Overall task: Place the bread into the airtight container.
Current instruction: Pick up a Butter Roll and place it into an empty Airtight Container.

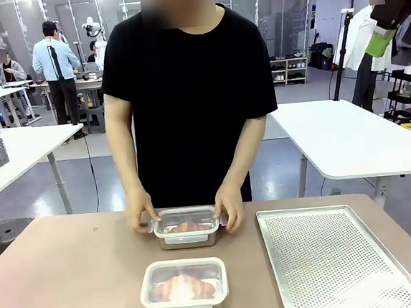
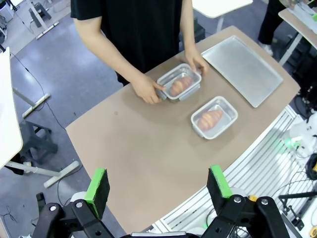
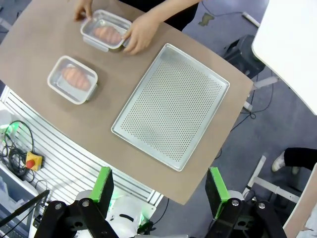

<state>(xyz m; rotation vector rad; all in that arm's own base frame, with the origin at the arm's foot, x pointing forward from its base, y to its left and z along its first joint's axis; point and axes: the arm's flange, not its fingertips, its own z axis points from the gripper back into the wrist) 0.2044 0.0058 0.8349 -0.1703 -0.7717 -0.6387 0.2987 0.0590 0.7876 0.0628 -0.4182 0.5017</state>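
Two clear lidded airtight containers sit on the brown table, each with a piece of bread inside. The far container is held at both ends by the person's hands. The near container stands alone with a croissant-like bread under its lid. My left gripper hangs high above the table, open and empty. My right gripper is also high up, open and empty; part of it shows at the top right of the front view.
A perforated metal baking tray lies on the table's right part. The person stands at the far edge. White tables stand behind, left and right.
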